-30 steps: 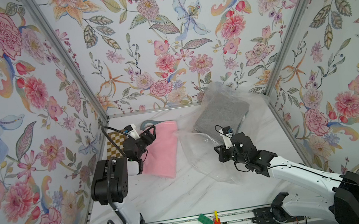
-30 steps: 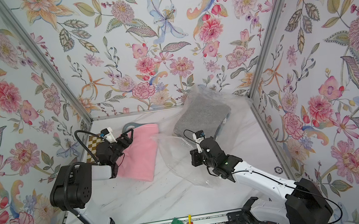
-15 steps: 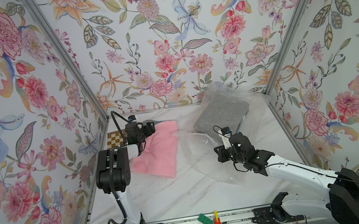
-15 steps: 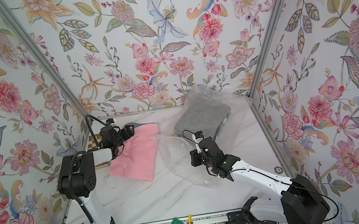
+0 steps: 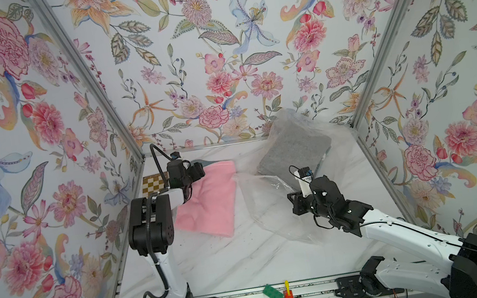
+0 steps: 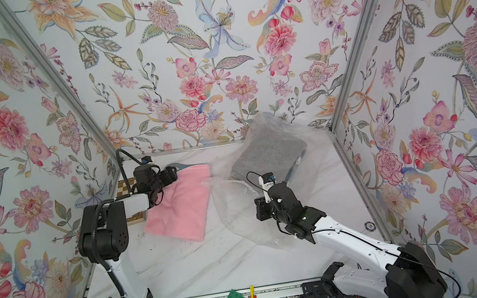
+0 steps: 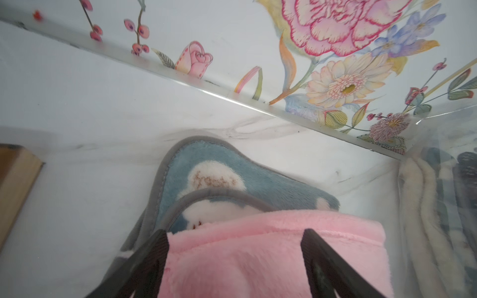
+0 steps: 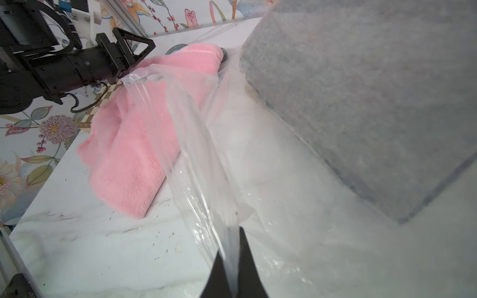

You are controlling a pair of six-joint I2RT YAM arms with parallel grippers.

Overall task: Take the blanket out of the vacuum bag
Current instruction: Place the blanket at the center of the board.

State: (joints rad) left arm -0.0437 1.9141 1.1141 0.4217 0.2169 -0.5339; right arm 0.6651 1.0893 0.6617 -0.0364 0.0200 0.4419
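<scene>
— Blanket position?
— Your pink blanket (image 5: pixel 210 202) lies on the worktop (image 5: pixel 216 265), outside the vacuum bag (image 5: pixel 272 215) and just beside it at nine o'clock. Your left jaws stand released, straddling its far end; your right jaws are clenched on the bag's film.
— Step?
— Removal looks done, I judge. Next, back the left jaws off. A grey blanket (image 5: pixel 293 151) sits under film at one o'clock.

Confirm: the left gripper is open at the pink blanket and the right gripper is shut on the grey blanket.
Not quite. The right gripper is shut on the vacuum bag, not the grey blanket; the right wrist view shows it. The rest holds.
</scene>
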